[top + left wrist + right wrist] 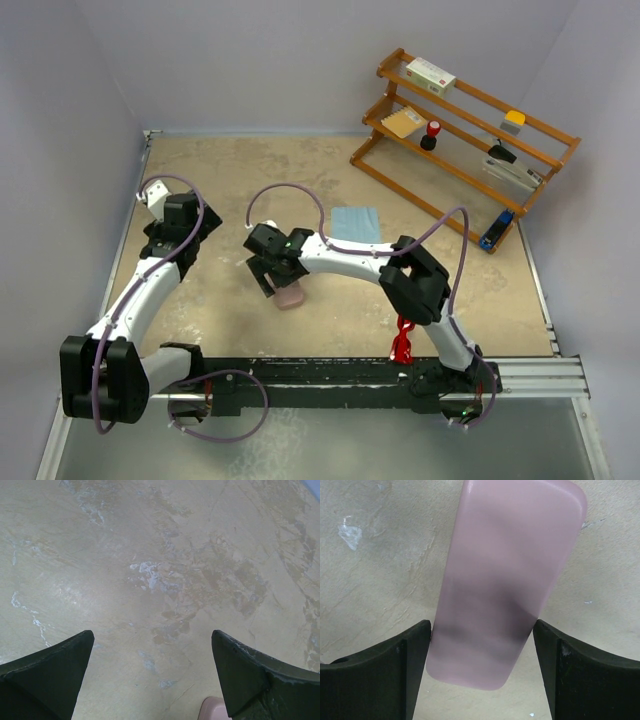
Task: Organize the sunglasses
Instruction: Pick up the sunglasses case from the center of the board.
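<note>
The red sunglasses lie on the table near the right arm's base. A pale pink oblong case (507, 575) lies shut and flat on the table, and it also shows under the right wrist in the top view as the pink case (291, 297). My right gripper (482, 672) hangs over its near end, jaws open. One finger stands on each long side, close to the case's edges. My left gripper (152, 675) stands wide open over bare table to the left, nothing between its fingers. A corner of the case (214, 710) peeks in at its lower right.
A light blue square cloth (355, 223) lies on the table behind the right arm. A wooden rack (465, 130) with small items stands at the back right. Walls close in the left and far sides.
</note>
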